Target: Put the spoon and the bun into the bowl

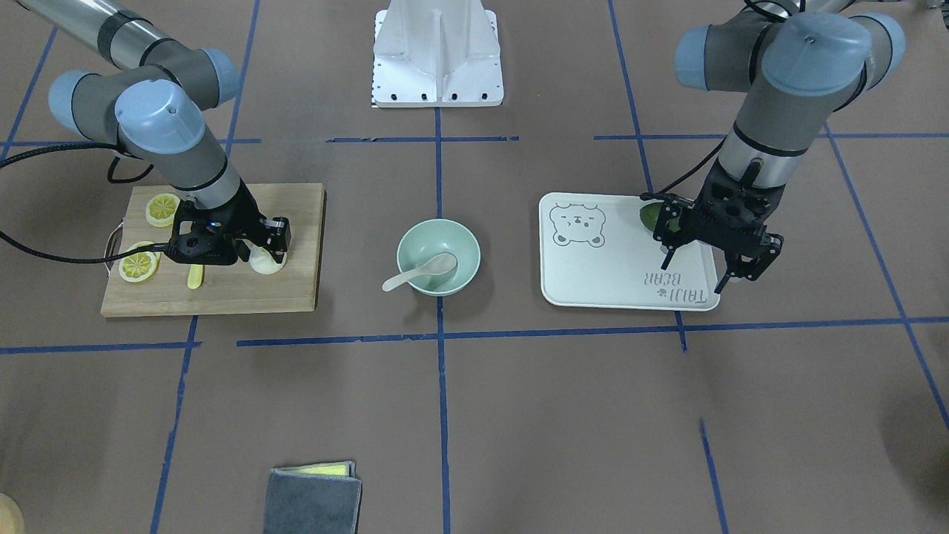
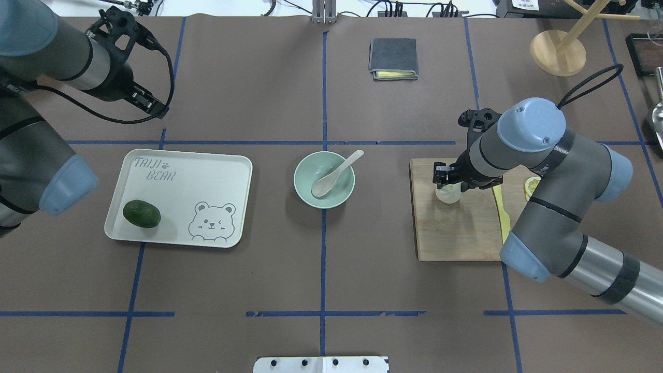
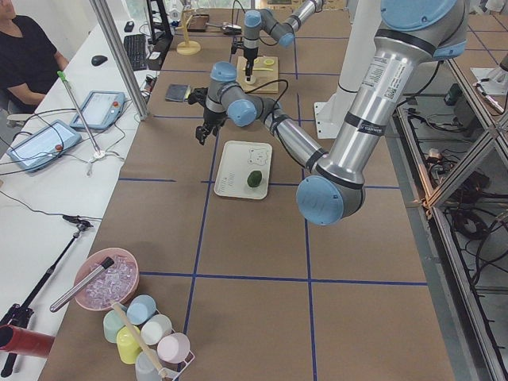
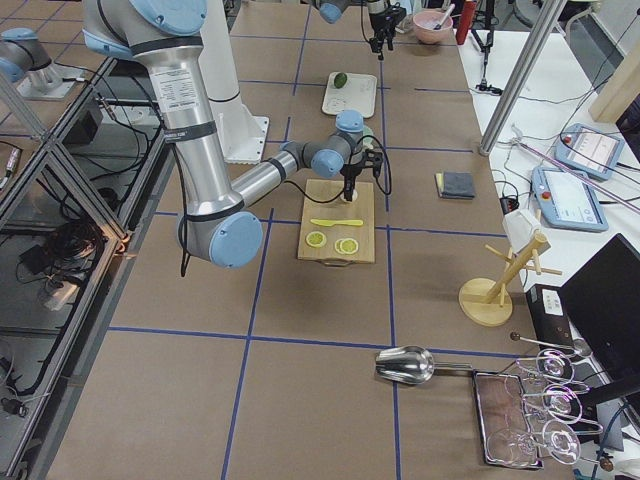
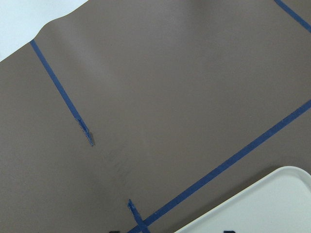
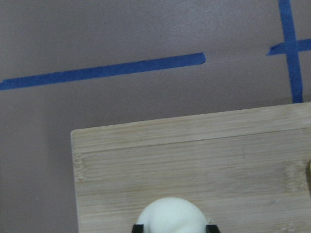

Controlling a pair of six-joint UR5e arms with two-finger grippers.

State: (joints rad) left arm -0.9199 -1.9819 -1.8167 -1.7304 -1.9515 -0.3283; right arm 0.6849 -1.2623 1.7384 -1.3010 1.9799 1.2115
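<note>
The pale green bowl (image 1: 402, 256) (image 2: 300, 187) stands at the table's middle. The beige spoon (image 1: 419, 273) (image 2: 336, 168) lies in it, scoop down and handle over the rim. The white bun (image 1: 267, 263) (image 2: 448, 195) (image 6: 170, 213) sits on the wooden cutting board (image 1: 245, 291) (image 2: 456, 233). My right gripper (image 1: 267, 256) (image 2: 446, 186) (image 6: 174, 227) is down on the board, its fingertips closing on both sides of the bun but not yet gripping it. My left gripper (image 1: 695, 274) (image 2: 155, 106) is open and empty above the far edge of the cream bear tray (image 1: 615, 274) (image 2: 207, 176).
An avocado (image 2: 141, 213) (image 1: 651, 216) lies on the tray. Lemon slices (image 1: 139, 265) and a yellow plastic knife (image 2: 501, 212) lie on the board beside the right arm. A folded grey cloth (image 2: 393, 58) lies at the far side of the table.
</note>
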